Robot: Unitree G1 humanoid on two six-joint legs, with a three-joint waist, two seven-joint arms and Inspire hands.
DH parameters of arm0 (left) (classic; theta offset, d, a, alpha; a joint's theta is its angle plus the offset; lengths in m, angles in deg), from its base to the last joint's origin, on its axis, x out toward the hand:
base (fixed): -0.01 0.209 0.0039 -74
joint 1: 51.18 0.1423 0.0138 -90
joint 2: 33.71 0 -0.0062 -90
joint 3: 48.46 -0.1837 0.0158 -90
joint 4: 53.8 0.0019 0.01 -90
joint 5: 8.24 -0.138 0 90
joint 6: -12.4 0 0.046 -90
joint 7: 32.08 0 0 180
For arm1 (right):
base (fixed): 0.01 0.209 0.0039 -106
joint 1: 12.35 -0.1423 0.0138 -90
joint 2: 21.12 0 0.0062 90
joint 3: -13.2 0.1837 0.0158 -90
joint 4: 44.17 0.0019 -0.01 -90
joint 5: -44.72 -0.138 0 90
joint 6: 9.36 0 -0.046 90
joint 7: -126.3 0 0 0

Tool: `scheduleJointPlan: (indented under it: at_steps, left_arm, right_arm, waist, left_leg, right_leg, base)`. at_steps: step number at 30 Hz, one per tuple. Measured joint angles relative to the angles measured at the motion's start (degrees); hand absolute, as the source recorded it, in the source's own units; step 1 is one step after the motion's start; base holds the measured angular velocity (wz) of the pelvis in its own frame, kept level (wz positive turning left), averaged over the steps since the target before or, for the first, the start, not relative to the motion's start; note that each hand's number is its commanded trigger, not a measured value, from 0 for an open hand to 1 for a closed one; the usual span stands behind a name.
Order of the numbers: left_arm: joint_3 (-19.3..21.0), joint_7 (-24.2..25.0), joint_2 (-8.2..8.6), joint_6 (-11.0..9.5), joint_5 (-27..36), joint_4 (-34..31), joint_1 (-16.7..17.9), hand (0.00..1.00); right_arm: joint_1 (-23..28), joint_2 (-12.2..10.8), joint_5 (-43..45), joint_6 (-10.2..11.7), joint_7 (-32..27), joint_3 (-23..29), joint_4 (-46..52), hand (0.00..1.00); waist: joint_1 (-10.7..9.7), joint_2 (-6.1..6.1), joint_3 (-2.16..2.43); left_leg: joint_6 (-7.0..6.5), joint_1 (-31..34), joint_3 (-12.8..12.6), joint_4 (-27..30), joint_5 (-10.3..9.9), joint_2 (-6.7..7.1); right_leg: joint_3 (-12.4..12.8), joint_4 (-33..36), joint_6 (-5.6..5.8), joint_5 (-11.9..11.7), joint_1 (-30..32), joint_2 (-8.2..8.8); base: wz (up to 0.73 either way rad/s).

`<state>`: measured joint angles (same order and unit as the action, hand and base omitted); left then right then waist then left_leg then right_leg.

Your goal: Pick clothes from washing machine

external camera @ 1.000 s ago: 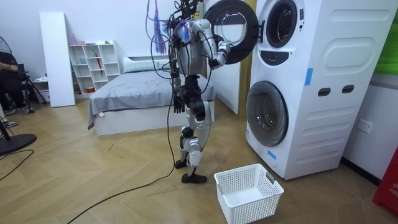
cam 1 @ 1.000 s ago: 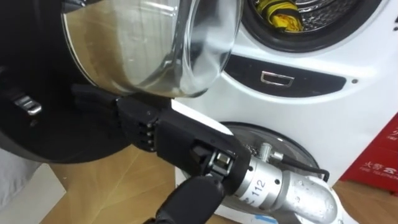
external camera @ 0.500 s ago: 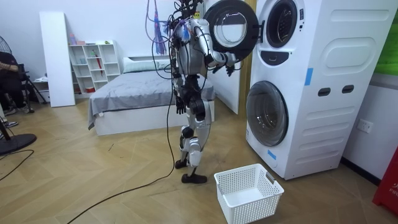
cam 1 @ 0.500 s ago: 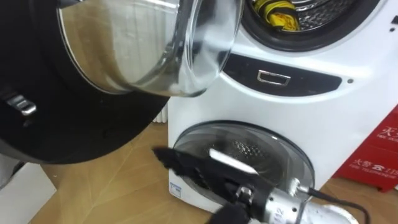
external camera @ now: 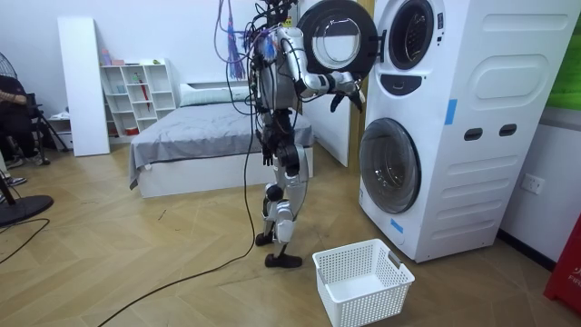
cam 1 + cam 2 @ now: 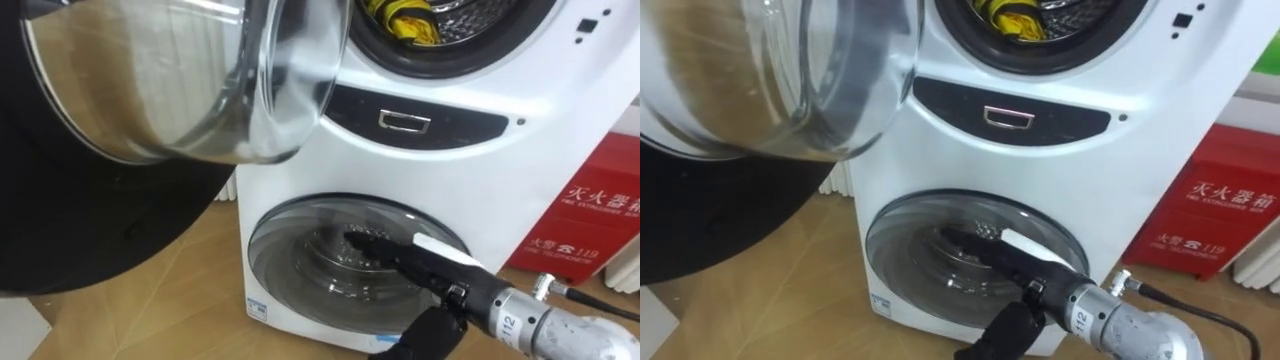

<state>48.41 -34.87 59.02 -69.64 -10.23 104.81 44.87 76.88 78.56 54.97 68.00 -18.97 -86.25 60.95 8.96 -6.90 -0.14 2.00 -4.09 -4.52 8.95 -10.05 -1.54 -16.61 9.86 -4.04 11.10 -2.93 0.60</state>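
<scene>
Bedroom things around me, apart from the job.
A white basket (image 5: 370, 307) sits open side up on the wood floor (image 5: 136, 263), just beside my feet. Beyond me a bed (image 5: 195, 136) with a grey cover stands against the far wall. A low white shelf (image 5: 136, 95) with small items on it stands next to the bed, toward the room view's left, and a tall white board (image 5: 77, 86) stands further that way. A person (image 5: 14, 109) sits at that edge. Low to my right a red box (image 6: 590, 225) stands on the floor by the wall, and a socket (image 5: 533, 184) shows on the wall nearby.
</scene>
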Motion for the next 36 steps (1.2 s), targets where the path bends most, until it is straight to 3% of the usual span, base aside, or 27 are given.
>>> scheduleJointPlan:
  at_steps: [9, 14, 18, 21, 28, 36]
  left_arm:
    - [0.1, -1.8, 0.24, 0.3, -0.1, 0.2, 1.9, 0.0]
    - [0.6, -2.9, 0.85, 0.4, -1.0, 0.0, 2.7, 0.0]
    - [2.0, -3.0, 2.34, 0.3, -1.3, 0.0, 3.1, 0.0]
    - [2.6, -3.0, 2.59, 0.2, -1.5, 0.0, 3.6, 0.0]
    - [3.5, -3.0, 2.96, 0.1, -2.1, 0.0, 4.7, 0.0]
    - [3.5, -3.3, 3.33, 0.1, -2.7, -0.1, 4.6, 0.0]
  right_arm:
    - [-0.8, -0.4, 0.0, 0.0, -4.2, 5.4, 3.0, 0.0]
    - [-1.2, -4.1, 0.0, 0.1, -8.2, 7.1, 8.5, 0.0]
    - [-1.7, -5.9, -0.6, 0.1, -9.2, 8.8, 9.0, 0.0]
    - [-3.4, -7.2, -1.0, 0.4, -11.6, 10.8, 9.0, 0.0]
    - [-5.5, -7.6, -1.0, 1.9, -18.3, 11.9, 9.0, 0.0]
    - [-6.9, -7.8, -3.9, 1.9, -24.1, 11.9, 8.4, 0.0]
  waist:
    - [-0.9, 0.3, -0.22]
    - [-1.1, 0.91, -0.59]
    - [-1.2, 1.88, -0.41]
    - [-1.4, 2.48, -0.61]
    - [-1.5, 3.28, 0.15]
    - [-1.6, 3.24, 0.0]
  left_leg:
    - [-0.36, -0.7, -0.1, -0.5, -0.2, -0.03]
    - [-0.43, -0.6, -0.2, -0.2, -0.3, -0.05]
    - [-0.59, -0.6, -0.2, -0.2, -0.3, 0.09]
    - [-0.63, -0.6, -0.2, -0.2, -0.4, 0.18]
    - [-0.64, -0.8, -0.1, -0.2, -0.3, 0.23]
    - [-0.64, -0.6, 0.1, -0.2, -0.3, 0.22]
  right_leg:
    - [0.1, 0.6, 0.15, -0.1, -0.1, 0.02]
    - [0.3, 0.9, 0.15, -0.1, -0.3, 0.02]
    - [0.8, 0.7, 0.47, -0.3, -0.3, 0.04]
    - [0.9, 0.7, 0.66, -0.4, -0.1, 0.15]
    - [0.9, 0.8, 0.72, -0.5, -0.2, 0.16]
    - [0.9, 0.5, 0.72, -0.5, -0.2, 0.14]
  base:
    - [0.0]
    - [0.02]
    - [0.01]
    - [0.0]
    - [0.0]
    - [0.0]
